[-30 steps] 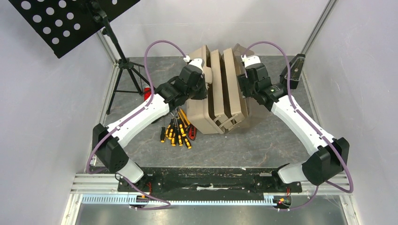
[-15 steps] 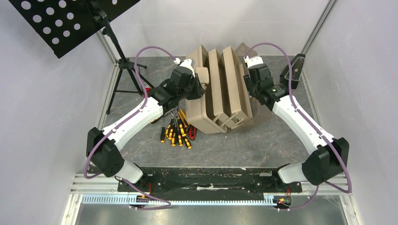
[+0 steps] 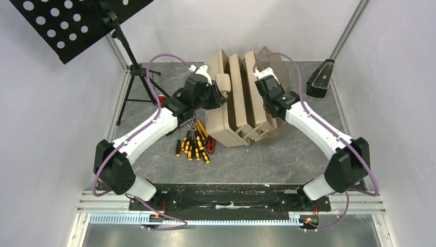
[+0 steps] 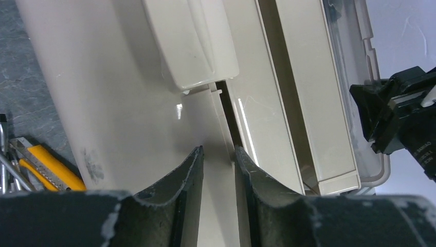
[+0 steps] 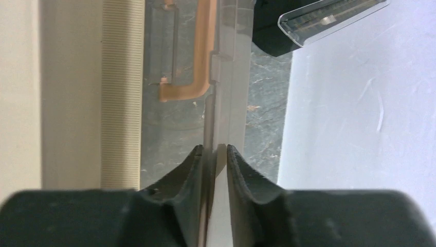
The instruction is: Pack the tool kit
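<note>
Two scuffed dark fingers of left tool [image 4: 217, 154] stand narrowly parted, nothing between, over smooth glossy tan toolbox [image 3: 241, 100] on counter [image 3: 293, 149]. Right tool [image 5: 214, 152] pinches toolbox's thin clear lid rim; only right wrist shows it. Top view adds yellow-black screwdrivers [image 3: 193, 146] at its left.

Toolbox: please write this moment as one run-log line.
toolbox trays folded out | left gripper slightly open beside it | right gripper pinching clear lid | screwdrivers unpacked

Robot lab cell: white walls [image 3: 51, 128], aluminium frame [image 3: 349, 30], grey tabletop [image 3: 288, 154].
</note>
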